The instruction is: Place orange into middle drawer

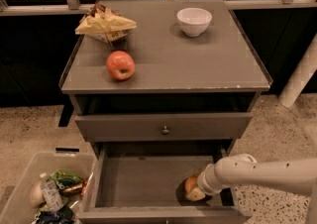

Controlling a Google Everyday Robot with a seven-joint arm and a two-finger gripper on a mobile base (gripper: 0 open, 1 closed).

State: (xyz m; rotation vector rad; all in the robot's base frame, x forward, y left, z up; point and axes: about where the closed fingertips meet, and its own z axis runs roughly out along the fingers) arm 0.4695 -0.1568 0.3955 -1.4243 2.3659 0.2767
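Observation:
The middle drawer is pulled open below the cabinet top and shows a bare grey floor. The orange is low inside it, near the right front corner, partly hidden by my gripper. My white arm reaches in from the right edge and the gripper is down in the drawer, right at the orange. I cannot tell if the orange rests on the drawer floor.
On the cabinet top stand a red-yellow apple, a chip bag and a white bowl. The closed drawer front with a round knob sits above the open drawer. A clear bin of items stands on the floor at the left.

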